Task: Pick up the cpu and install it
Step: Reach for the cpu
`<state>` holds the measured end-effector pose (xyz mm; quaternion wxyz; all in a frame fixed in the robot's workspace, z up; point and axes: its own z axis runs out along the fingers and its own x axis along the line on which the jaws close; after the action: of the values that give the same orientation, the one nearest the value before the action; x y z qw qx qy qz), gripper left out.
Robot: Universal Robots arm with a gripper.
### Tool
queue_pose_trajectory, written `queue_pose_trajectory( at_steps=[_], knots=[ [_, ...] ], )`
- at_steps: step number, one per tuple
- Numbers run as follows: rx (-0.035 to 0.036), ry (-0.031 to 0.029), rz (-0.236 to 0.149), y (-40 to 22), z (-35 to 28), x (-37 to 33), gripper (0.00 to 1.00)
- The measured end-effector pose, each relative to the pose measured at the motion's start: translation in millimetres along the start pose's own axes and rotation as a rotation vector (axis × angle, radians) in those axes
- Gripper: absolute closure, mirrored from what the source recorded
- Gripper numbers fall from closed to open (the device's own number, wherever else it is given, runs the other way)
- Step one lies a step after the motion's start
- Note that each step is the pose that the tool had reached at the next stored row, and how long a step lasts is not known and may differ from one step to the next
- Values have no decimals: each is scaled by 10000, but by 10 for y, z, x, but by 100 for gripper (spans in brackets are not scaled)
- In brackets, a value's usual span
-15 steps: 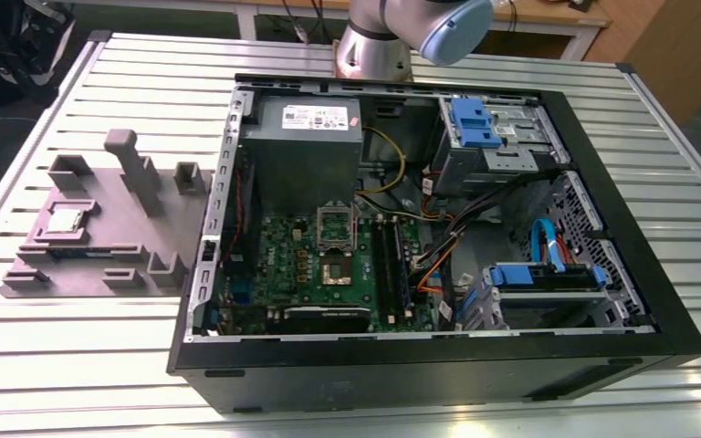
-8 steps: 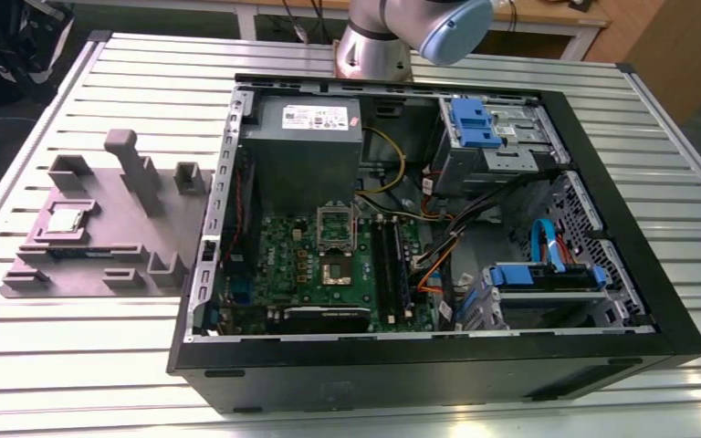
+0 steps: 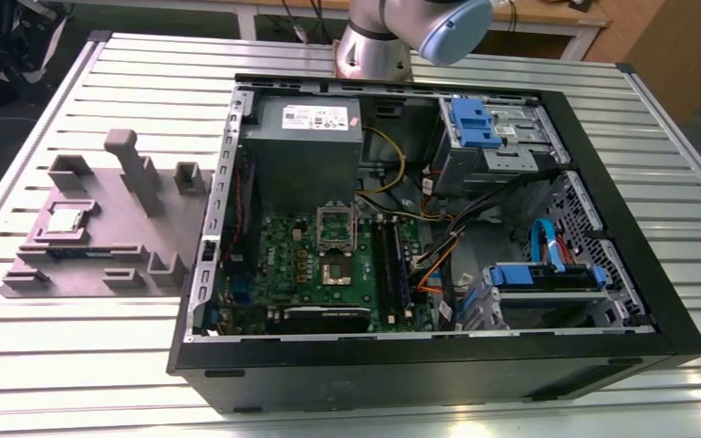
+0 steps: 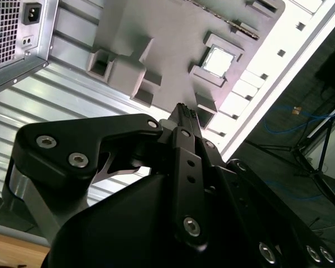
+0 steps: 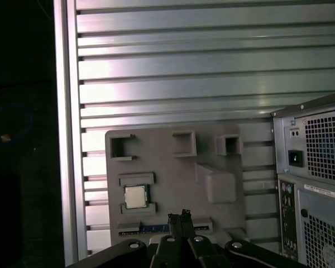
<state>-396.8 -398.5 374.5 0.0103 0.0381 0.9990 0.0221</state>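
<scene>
While your gripper (image 5: 179, 214) hangs in the air above the grey fixture plate (image 5: 173, 167), its two black fingers are pressed together with nothing between them. You can see this in both wrist views: the tips meet in one narrow point (image 4: 182, 109), and they touch neither the plate nor the chip.

You find the cpu (image 5: 135, 196) lying flat in a square-framed pocket of that plate, its shiny silver top facing up. It is near the fingertips but clearly apart from them, with bare plate between the two. In the second wrist view the cpu (image 4: 219, 61) catches the light and looks almost white.

In the exterior view the cpu (image 3: 68, 219) sits in the fixture plate (image 3: 107, 246). The plate rests on the slatted metal table (image 3: 83, 347), to the exterior view's left of the open computer case (image 3: 448, 365) and just beside its wall. Inside the case you can see the green motherboard (image 3: 284, 265) with its metal-framed socket (image 3: 335, 260) near the middle. A grey power-supply box (image 3: 304, 146) lies just beyond it. The arm (image 3: 369, 50) rises behind the case at the table's edge.
</scene>
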Motion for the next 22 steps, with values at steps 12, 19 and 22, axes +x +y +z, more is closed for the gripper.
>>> queue_pose_trajectory(
  at_steps=[12, 19, 22],
  knots=[
    [0, 0, -1, -16, -4, 250, 89],
    [0, 0, 0, -22, -2, 346, 89],
    [0, 0, 0, -25, 1, 378, 89]
  ],
)
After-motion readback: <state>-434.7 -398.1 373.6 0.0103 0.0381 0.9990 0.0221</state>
